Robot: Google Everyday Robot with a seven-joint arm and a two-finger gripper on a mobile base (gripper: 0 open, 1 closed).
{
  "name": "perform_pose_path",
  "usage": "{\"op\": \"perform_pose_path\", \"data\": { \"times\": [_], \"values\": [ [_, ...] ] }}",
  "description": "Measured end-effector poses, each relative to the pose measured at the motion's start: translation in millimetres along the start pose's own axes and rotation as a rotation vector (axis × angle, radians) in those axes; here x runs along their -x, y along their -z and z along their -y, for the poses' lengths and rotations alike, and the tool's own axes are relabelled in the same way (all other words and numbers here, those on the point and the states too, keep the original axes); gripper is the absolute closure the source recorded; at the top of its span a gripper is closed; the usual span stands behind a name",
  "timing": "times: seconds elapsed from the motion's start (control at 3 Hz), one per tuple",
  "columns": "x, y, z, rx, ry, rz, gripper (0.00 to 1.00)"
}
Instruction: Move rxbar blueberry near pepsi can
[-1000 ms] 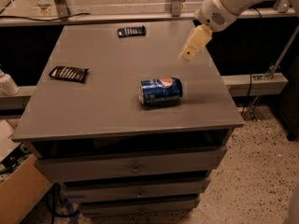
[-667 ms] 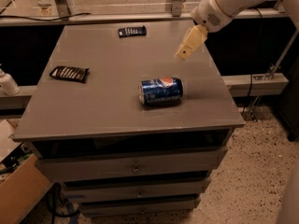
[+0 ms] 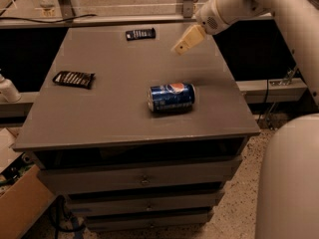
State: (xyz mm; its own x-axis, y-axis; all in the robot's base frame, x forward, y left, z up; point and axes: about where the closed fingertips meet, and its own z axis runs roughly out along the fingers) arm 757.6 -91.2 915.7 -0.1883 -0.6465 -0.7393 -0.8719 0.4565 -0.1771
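The rxbar blueberry (image 3: 140, 34), a small dark navy wrapper with pale lettering, lies flat near the far edge of the grey table (image 3: 114, 118). The pepsi can (image 3: 171, 97), blue with the round logo, lies on its side near the table's middle right. My gripper (image 3: 186, 42), with tan fingers on a white arm, hangs above the table's far right part, to the right of the rxbar and beyond the can. It holds nothing.
A black-brown wrapper with pale stripes (image 3: 74, 78) lies at the table's left. Drawers (image 3: 144, 180) front the table below. A cardboard box (image 3: 20, 203) sits on the floor at the lower left. A rail (image 3: 124, 6) runs behind the table.
My gripper has moved left and toward the far edge, closer to the rxbar. The can and both wrappers have not moved.
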Motion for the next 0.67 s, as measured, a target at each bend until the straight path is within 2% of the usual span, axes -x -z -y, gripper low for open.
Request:
{"op": "perform_pose_path", "data": {
  "times": [0.33,0.67],
  "values": [
    [5.3,-37.6,27.3,-0.025,-0.069,0.057,0.00],
    [12.7,-67.8,48.6,-0.049,-0.096,0.086,0.00]
  ]
}}
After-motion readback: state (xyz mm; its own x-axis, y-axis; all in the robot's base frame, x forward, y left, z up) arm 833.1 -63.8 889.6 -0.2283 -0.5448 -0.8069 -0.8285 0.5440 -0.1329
